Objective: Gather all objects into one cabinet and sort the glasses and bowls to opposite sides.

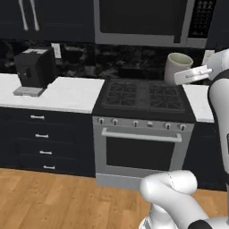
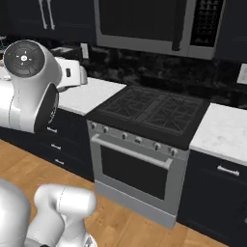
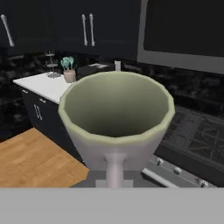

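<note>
Grey-beige and wide-mouthed, the slightly bigger ceramic cup (image 3: 116, 118) sits right in front of the hand camera, its rim tilted toward the lens. The gripper (image 1: 179, 77) has its jaws drawn in tight on this cup, one pale finger showing below the cup's base in the hand view. From the left base view the same cup (image 1: 178, 67) hangs in the air over the right rear corner of the black gas stove (image 1: 144, 96), clear of the grates beneath it, with free air on all sides.

Below and in front lies open wooden floor (image 1: 53, 197). The stove's steel oven front and long bar handle (image 1: 141, 135) form the nearest hard edge. To the left runs a white stone countertop (image 1: 67, 94) over dark drawer fronts (image 1: 42, 134), carrying a black boxy coffee machine (image 1: 36, 69) near the backsplash.

Farther off in the hand view, a three-tier wire rack (image 3: 51, 64) and a pot of teal utensils (image 3: 68, 70) stand near the counter's far end. Above everything, black upper wall cabinets (image 3: 65, 26) with pale vertical bar handles (image 3: 87, 29) are shut, beside a dark microwave (image 1: 143, 20) over the stove.
</note>
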Controlling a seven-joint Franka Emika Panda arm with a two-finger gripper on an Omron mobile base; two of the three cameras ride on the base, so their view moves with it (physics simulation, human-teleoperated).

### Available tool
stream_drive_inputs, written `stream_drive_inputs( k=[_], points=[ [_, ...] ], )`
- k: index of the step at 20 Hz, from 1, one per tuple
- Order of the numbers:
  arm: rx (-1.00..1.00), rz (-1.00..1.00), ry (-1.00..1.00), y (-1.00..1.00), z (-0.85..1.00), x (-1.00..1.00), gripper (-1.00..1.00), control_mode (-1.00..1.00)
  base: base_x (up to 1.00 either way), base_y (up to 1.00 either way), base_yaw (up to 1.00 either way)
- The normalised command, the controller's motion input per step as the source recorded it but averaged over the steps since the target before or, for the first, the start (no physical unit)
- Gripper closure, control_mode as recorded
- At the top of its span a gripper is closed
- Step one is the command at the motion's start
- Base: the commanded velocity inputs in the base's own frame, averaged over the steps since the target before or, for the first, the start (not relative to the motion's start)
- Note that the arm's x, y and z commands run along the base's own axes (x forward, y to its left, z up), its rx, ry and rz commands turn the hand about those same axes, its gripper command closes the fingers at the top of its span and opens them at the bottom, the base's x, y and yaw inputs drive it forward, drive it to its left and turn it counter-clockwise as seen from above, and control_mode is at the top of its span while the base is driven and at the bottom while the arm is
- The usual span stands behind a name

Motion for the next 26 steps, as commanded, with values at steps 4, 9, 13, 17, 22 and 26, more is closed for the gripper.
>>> stream_drive_inputs(
  k=[4, 9, 13, 17, 22, 26],
  points=[
    [0.00, 0.00, 0.00, 0.00, 0.00, 0.00, 1.00, 1.00, 0.00, 0.91, 0.53],
    [0.00, 0.00, 0.00, 0.00, 0.00, 0.00, 1.00, 1.00, 0.08, 0.84, 0.59],
    [0.00, 0.00, 0.00, 0.00, 0.00, 0.00, 1.00, 1.00, 0.14, 0.78, 0.59],
    [0.00, 0.00, 0.00, 0.00, 0.00, 0.00, 1.00, 1.00, 0.28, 0.51, 0.50],
    [0.00, 0.00, 0.00, 0.00, 0.00, 0.00, 1.00, 1.00, 0.57, 0.68, 0.13],
    [0.00, 0.00, 0.00, 0.00, 0.00, 0.00, 1.00, 1.00, 0.86, 0.81, 0.08]
  ],
)
